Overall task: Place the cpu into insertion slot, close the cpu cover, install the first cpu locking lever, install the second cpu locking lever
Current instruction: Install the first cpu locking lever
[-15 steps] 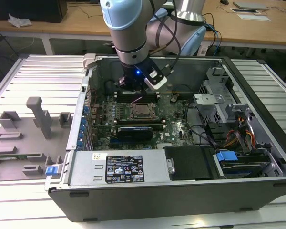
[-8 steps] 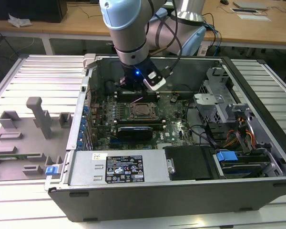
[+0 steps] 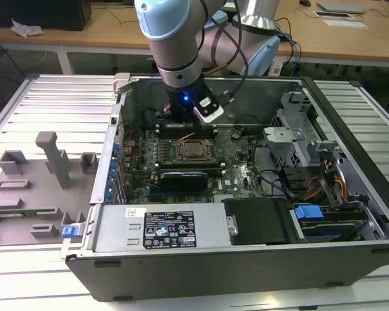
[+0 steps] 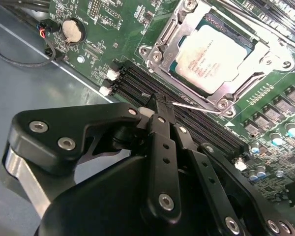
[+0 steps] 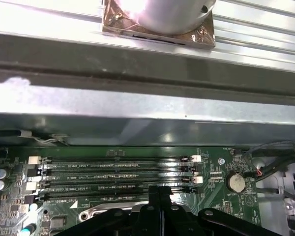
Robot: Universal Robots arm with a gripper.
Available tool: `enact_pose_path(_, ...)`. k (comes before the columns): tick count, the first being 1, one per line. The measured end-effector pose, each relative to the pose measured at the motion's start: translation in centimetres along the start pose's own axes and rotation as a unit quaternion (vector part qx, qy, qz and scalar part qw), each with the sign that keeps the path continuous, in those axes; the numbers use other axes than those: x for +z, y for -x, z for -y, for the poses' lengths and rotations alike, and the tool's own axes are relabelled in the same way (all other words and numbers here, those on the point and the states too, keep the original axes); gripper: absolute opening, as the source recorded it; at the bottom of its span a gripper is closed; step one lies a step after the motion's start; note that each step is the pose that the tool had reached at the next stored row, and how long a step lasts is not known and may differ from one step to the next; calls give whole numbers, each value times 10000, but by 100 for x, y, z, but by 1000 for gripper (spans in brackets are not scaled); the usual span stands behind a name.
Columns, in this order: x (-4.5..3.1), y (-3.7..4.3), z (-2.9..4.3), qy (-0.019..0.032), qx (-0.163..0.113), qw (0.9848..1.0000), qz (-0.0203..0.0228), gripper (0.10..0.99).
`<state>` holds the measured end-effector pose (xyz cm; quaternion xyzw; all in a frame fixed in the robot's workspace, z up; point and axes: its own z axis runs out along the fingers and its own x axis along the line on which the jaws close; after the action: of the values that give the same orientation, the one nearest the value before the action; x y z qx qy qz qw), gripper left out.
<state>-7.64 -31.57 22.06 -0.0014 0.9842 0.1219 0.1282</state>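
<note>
Black, the gripper (image 4: 156, 102) has its fingers drawn together with no gap visible, poised over the long memory slots (image 4: 132, 81) in both wrist views. A thin silver locking lever (image 4: 196, 106) runs just past the fingertips; whether they pinch it I cannot tell. Just beyond, the cpu (image 4: 214, 56) lies flat in the insertion slot (image 4: 225, 103), with the cpu cover (image 4: 163, 49) down around it. All of this sits on the green motherboard (image 4: 113, 29) inside the open computer case (image 3: 181, 259).
</note>
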Motion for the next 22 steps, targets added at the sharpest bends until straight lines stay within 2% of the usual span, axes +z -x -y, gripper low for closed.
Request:
enact_pose_path(6, 2, -34, -10, -42, 156, 9999, 40, 106)
enact_pose_path(10, 21, -42, -12, -41, 197, 9998, 50, 106)
enact_pose_path(22, 156, -79, 22, -49, 252, 9997, 64, 106)
